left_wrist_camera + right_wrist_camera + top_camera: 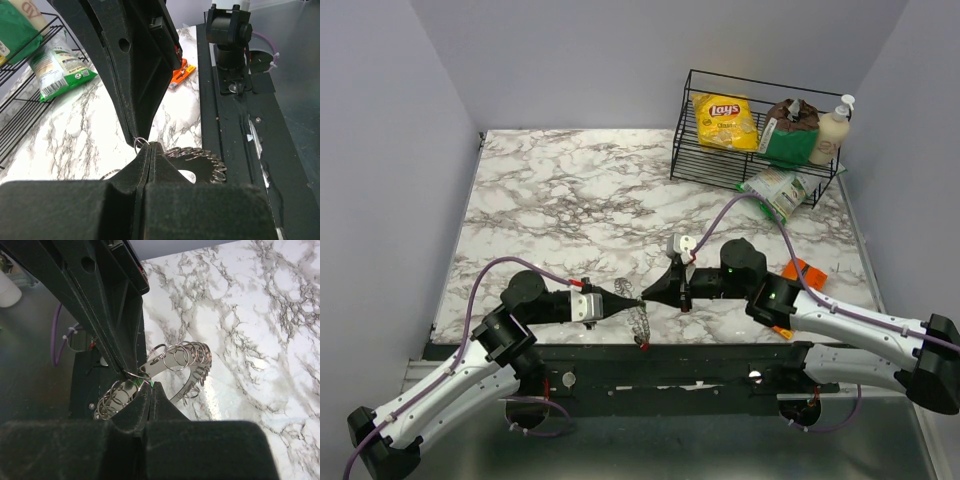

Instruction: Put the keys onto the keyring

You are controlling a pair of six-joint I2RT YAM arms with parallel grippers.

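The keyring (638, 320), a flat grey metal ring rimmed with small wire loops, hangs at the table's front edge between both grippers. My left gripper (633, 298) is shut on its rim; the left wrist view shows the ring (206, 164) just past the closed fingertips (148, 145). My right gripper (647, 296) meets it tip to tip and is shut on the pale green key (145, 383), held against the ring (181, 358). A small red bit, perhaps the red key (643, 346), shows at the ring's lower end. The blue key is not in view.
A black wire basket (692, 150) at the back right holds a yellow Lay's packet (724, 120), a green packet (786, 140) and a white bottle (832, 130). A green snack packet (775, 188) and an orange packet (805, 272) lie by the right arm.
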